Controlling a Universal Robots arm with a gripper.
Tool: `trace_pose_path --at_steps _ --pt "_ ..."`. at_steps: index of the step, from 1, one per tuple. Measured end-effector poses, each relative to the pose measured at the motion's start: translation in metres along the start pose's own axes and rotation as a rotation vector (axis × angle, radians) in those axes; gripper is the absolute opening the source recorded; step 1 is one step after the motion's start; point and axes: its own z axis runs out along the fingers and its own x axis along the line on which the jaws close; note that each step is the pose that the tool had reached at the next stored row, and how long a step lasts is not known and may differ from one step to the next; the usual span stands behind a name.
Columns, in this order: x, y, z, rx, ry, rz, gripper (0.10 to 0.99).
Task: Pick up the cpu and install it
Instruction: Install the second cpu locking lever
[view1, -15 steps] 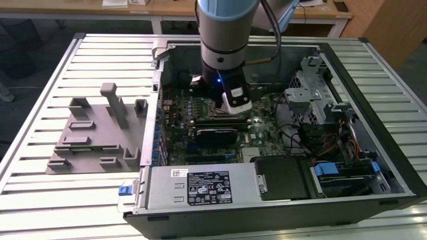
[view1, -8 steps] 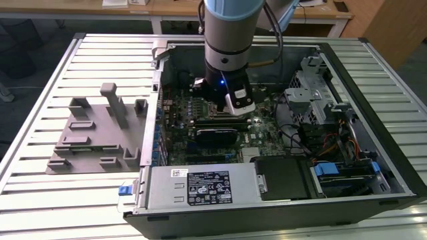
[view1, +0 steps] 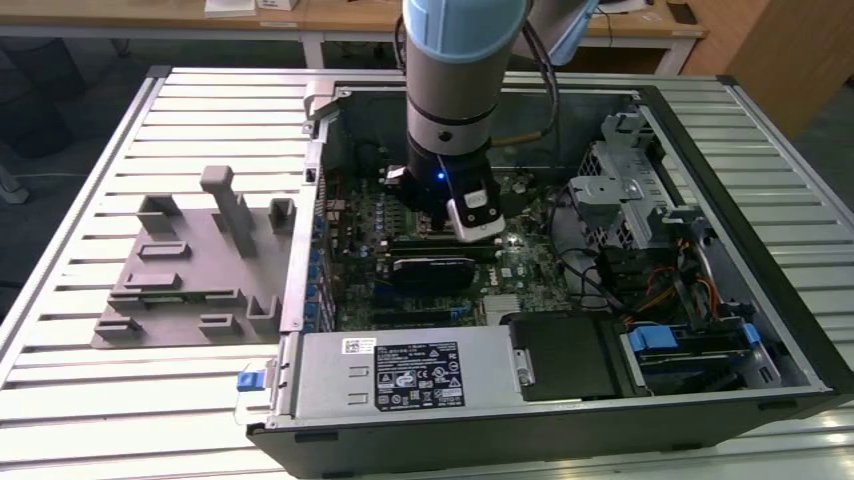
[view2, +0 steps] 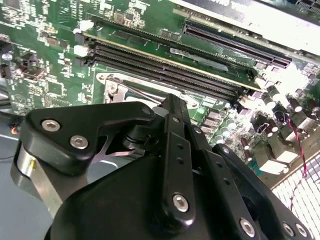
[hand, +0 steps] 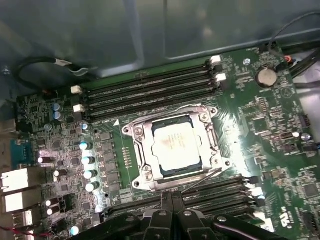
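Observation:
The cpu (hand: 176, 146), a flat square chip with a pale silver top, lies flat inside the metal socket frame (hand: 142, 150) on the green motherboard (hand: 270, 125) in the first wrist view. My gripper (hand: 170, 199) hangs just off one side of the socket, its black fingers pressed together with nothing between them. In the second wrist view the gripper (view2: 172, 100) points at the board beside a corner of the socket frame (view2: 114, 86). In the exterior view the arm (view1: 454, 90) reaches down into the open computer case (view1: 747, 300).
Memory slots (hand: 150, 92) run along both sides of the socket. A black cable (hand: 45, 70) loops near the case wall. Grey holder blocks (view1: 200, 270) sit on the slatted table at the exterior view's left. The power supply (view1: 400, 375) and drive cage (view1: 627, 200) crowd the case.

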Motion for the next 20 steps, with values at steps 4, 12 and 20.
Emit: trace_pose_path --at_steps 4,12,20 --pt "0.0105 -0.0041 0.0067 -0.002 0.0006 0.000 0.106" --pt "0.0119 -0.0107 0.0135 -0.033 0.0077 0.001 0.106" --pt "0.0157 -0.0175 0.0191 -0.070 0.0167 0.002 0.106"
